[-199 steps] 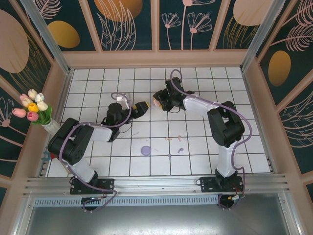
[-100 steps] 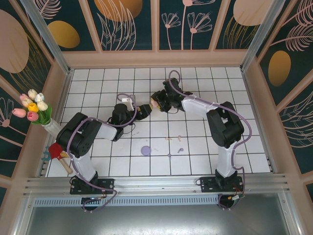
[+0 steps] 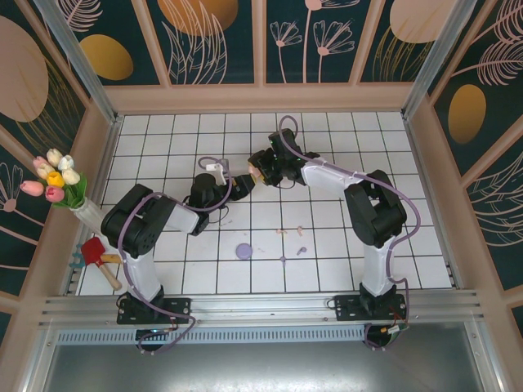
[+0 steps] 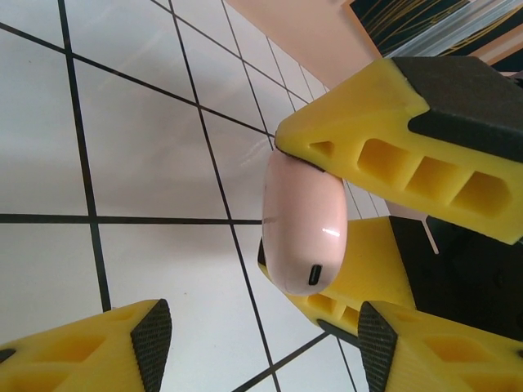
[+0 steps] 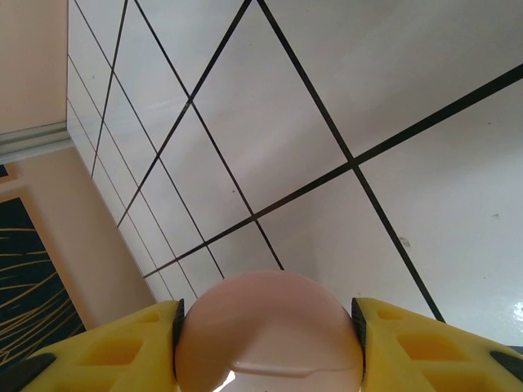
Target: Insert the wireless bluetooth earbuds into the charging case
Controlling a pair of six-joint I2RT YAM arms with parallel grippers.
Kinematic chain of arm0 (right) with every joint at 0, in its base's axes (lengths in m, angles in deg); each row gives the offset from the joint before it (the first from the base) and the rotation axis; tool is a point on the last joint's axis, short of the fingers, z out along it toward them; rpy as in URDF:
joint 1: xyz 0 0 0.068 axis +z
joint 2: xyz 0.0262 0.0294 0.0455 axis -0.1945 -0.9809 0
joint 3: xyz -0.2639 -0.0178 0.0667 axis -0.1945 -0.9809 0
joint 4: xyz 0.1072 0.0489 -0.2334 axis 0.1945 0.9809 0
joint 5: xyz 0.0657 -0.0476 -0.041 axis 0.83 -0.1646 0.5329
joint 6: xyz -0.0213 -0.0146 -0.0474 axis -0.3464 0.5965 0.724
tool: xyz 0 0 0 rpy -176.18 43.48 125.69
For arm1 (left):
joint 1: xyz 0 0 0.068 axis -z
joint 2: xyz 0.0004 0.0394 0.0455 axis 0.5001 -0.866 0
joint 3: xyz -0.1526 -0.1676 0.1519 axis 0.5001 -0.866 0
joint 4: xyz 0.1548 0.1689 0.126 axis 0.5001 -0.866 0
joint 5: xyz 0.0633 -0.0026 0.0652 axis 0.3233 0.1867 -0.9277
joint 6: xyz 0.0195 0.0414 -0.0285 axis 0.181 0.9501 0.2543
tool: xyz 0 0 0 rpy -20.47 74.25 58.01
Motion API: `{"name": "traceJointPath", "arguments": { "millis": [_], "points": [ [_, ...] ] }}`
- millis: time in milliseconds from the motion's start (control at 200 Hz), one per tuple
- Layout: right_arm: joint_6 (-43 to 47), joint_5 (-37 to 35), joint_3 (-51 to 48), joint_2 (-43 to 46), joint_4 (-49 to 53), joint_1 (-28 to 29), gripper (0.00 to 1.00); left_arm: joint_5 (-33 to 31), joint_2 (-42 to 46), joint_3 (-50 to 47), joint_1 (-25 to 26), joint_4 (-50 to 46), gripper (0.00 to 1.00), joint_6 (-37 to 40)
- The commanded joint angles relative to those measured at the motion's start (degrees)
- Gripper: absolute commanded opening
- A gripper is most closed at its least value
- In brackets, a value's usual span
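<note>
Nearest my bases, the two purple earbuds (image 3: 301,250) lie loose on the worktop (image 3: 409,245), a little in from the middle of its near edge. The two pale pink earbuds (image 3: 282,232) lie just beyond them, and a round purple disc (image 3: 243,251) sits to their left. All four buds are well apart from both of my grippers, on the near side of them.

Further in, around the middle of the worktop, my left gripper (image 3: 243,184) points toward my right gripper (image 3: 258,171), the two almost tip to tip. My left fingers (image 4: 152,336) stand apart with nothing between them. The charging case (image 4: 304,230) hangs just ahead of them, and as far as I can see they do not touch it. My right gripper is clamped on that pink case, one yellow finger on each side, holding it above the tiles. Its rounded end with the small port faces my left wrist. A thin seam runs across the shell, and the lid looks closed.
</note>
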State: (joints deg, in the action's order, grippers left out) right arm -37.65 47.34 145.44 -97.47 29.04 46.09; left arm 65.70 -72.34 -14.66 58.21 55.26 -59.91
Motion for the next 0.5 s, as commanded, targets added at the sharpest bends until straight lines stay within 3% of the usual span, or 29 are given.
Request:
{"name": "traceJointPath", "arguments": {
  "millis": [0, 495],
  "points": [
    [-1.1, -0.3, 1.6, 0.7, 0.2, 0.5, 0.46, -1.1, -1.0, 1.6, 0.3, 3.0, 0.64, 0.2],
    [-1.4, -0.1, 1.7, 0.4, 0.0, 1.2, 0.46, -2.9, -3.1, 3.1, 0.4, 4.0, 0.58, -0.8]
  ]
}}
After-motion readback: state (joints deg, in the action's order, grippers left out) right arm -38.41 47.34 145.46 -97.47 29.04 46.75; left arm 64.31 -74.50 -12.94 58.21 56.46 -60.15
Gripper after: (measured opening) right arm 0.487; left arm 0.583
